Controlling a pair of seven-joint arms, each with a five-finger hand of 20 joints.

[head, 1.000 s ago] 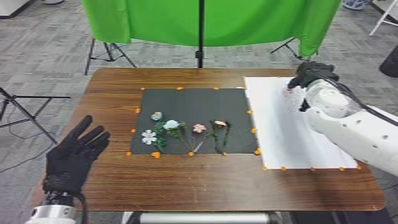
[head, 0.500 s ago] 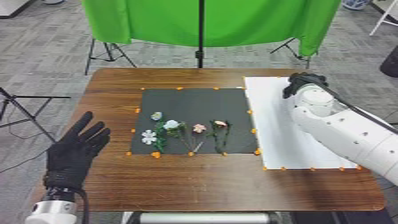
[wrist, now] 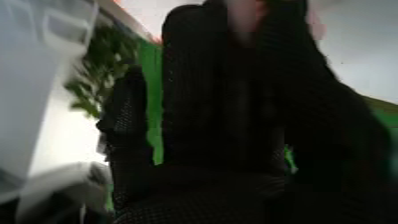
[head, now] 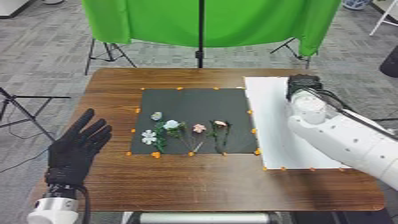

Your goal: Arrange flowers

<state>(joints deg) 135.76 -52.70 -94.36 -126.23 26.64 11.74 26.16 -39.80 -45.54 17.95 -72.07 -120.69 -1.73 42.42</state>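
Note:
On the dark mat (head: pixel 187 102) lie several artificial flowers: a pale bluish one (head: pixel 156 116), a white rose (head: pixel 171 124), a flat white blossom (head: pixel 149 134) and pink ones (head: pixel 199 128) with stems. My right hand (head: pixel 303 83) is over the far part of the white sheet (head: pixel 275 140), its fingertips hidden from the head view. In the right wrist view my right hand (wrist: pixel 213 90) has its fingers closed around a blurred pink flower (wrist: pixel 244 17). My left hand (head: pixel 73 152) is open and empty, left of the mat.
Orange markers (head: pixel 258 151) line the edges of the mat and the white sheet on the brown table (head: pixel 195 185). My right forearm (head: pixel 338 130) crosses the sheet's right side. A green cloth (head: pixel 160 25) hangs behind the table.
My right hand has turned and shifted slightly left over the far end of the sheet; the pink spot beside it has gone from sight. My left hand has barely moved; the mat's flowers stay put.

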